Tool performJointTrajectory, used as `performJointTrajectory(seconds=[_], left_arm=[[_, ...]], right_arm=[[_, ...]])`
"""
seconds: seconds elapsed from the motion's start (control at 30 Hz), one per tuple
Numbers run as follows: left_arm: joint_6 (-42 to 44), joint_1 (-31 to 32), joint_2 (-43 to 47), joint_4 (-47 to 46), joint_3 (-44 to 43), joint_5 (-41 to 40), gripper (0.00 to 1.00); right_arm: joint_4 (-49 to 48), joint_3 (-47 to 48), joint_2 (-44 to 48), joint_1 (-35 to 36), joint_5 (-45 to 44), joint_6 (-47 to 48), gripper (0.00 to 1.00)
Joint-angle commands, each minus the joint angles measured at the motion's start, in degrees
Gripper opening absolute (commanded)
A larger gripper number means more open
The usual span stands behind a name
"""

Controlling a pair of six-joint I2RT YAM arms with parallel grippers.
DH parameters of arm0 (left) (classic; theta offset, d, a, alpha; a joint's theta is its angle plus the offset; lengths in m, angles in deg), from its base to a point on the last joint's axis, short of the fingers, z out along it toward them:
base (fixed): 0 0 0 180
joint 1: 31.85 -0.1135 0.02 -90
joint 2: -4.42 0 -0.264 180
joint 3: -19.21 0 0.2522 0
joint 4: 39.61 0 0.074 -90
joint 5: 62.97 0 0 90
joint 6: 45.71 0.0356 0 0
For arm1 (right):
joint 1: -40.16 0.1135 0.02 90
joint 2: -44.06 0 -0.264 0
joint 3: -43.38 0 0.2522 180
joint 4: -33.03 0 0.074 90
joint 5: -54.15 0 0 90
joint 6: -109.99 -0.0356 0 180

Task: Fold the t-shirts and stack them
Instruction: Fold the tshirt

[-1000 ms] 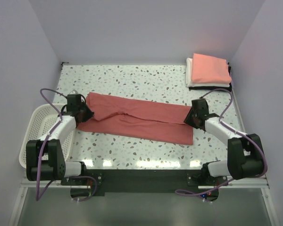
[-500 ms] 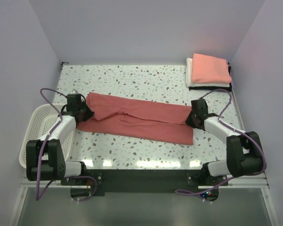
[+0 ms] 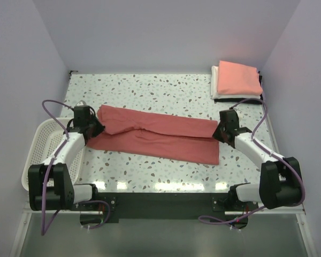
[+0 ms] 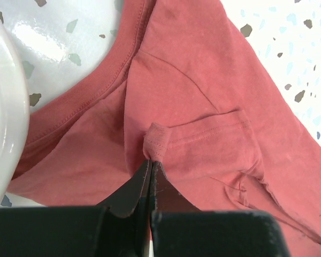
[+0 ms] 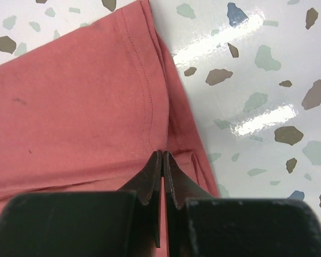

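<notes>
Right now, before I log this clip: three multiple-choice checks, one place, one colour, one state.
1. Where is the stack of folded cloth t-shirts? A far right table corner; B table centre; C near left corner.
2. The stack's top shirt is: A black; B salmon-pink; C white.
3. The left gripper is: A open; B shut on the dusty brick-red cloth t-shirt; C shut on nothing.
Key: A, it sits at the far right; B, pink lies uppermost; B, cloth shows pinched between its fingers.

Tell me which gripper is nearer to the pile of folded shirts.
Right. The right gripper sits just in front of the pile; the left gripper is far across the table.
</notes>
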Motion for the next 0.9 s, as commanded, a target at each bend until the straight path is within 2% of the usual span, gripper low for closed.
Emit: performJointTrajectory(seconds=[0.0, 0.87], left_arm=[[0.4, -0.7, 2.6, 0.1, -2.9, -0.8, 0.00], [-0.2, -0.8, 9.8, 0.7, 4.8, 0.3, 0.00]], right_arm=[[1.2, 2.2, 1.6, -0.4, -2.4, 0.9, 0.00], [-0.5, 0.8, -0.7, -0.7, -0.9, 0.4, 0.00]])
